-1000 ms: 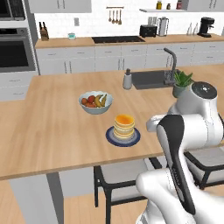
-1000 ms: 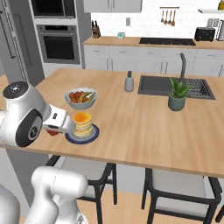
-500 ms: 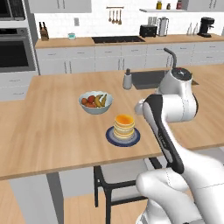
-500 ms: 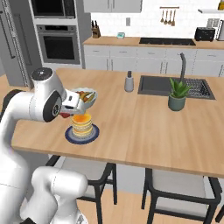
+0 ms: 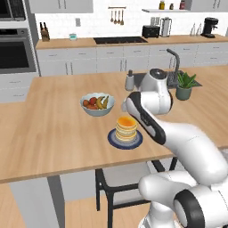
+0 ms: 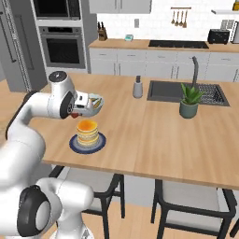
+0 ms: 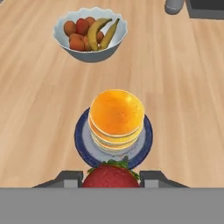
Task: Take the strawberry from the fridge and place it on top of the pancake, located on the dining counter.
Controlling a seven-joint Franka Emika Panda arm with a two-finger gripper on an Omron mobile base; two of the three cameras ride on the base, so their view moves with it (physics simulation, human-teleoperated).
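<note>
In the hand view the strawberry (image 7: 111, 175) sits red and green-capped between my two finger tips, so my gripper (image 7: 111, 179) is shut on it. Just ahead of it lies the pancake (image 7: 117, 114), a golden stack on a dark blue plate (image 7: 82, 131), on the light-wood dining counter (image 7: 39, 100). From the right base view my gripper (image 6: 74, 113) hangs a little above and left of the pancake (image 6: 87, 131). The left base view shows the pancake (image 5: 126, 128) beside my bent arm. The grey fridge (image 6: 16, 51) stands far left.
A pale fruit bowl (image 7: 89, 33) with bananas and red fruit stands just beyond the plate. Farther along the counter are a grey dispenser (image 6: 137, 87), the sink (image 6: 186, 92) and a potted plant (image 6: 189, 100). Chairs (image 6: 186, 205) are tucked under the near edge.
My arm has moved farther out over the counter, lifting the strawberry close to the pancake stack. Bowl and plate have stayed where they were.
</note>
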